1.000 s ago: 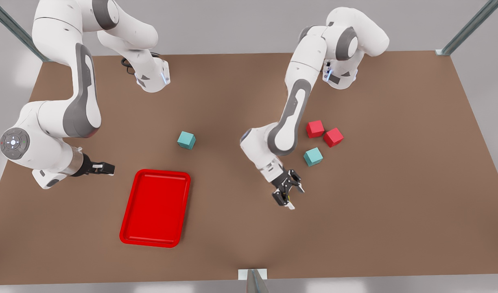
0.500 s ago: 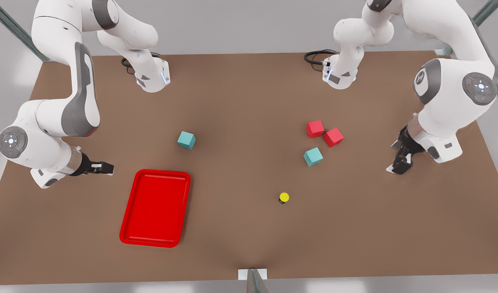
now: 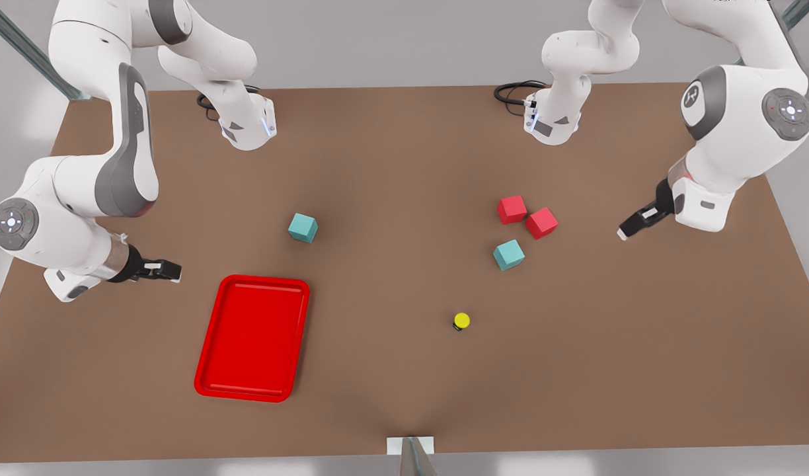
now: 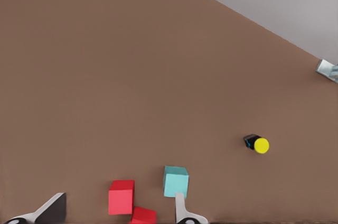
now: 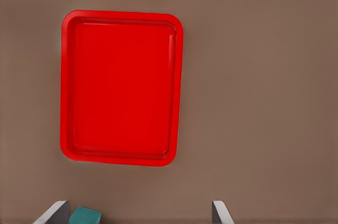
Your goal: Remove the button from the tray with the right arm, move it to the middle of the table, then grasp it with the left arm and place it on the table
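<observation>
The button (image 3: 461,321) stands alone on the brown table (image 3: 391,165), yellow cap up, right of centre and below the cubes; it is also in the left wrist view (image 4: 257,144). The red tray (image 3: 256,337) lies empty at the front view's left (image 5: 121,86). My left gripper (image 3: 632,225) hangs open far to the front view's right, well apart from the button, its fingertips (image 4: 182,211) wide apart. My right gripper (image 3: 166,270) waits open left of the tray, with nothing between its fingertips (image 5: 219,211).
Two red cubes (image 3: 512,209) (image 3: 541,223) and a teal cube (image 3: 509,254) sit between the button and the left arm. Another teal cube (image 3: 303,227) lies above the tray. The arm bases stand at the table's far edge.
A second ago the left gripper was down around the button. It has let go, pulled away to the front view's right and risen. The button stays put. The right arm barely shifted.
</observation>
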Robot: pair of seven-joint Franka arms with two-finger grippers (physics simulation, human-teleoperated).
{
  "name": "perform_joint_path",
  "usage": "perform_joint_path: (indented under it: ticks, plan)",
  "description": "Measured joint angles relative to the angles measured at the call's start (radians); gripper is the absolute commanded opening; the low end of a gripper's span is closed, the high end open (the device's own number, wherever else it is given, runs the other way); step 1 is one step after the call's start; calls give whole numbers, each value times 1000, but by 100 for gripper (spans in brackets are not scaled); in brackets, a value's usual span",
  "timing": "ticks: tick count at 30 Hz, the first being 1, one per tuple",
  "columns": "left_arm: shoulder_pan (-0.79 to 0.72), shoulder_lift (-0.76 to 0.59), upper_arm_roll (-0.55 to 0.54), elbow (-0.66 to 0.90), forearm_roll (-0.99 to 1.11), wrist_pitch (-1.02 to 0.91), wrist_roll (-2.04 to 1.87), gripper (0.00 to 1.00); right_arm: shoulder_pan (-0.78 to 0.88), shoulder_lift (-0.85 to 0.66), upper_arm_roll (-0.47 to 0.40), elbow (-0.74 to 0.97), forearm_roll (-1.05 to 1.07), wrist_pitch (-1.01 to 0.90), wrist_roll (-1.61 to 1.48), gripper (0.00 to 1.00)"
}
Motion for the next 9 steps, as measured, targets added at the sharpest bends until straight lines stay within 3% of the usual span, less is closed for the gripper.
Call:
perform_joint_path:
  ticks: [9]
  plan:
    - [-12,28,0,17,-4,-18,184,100,-2,7,0,6,1,-3,0,100]
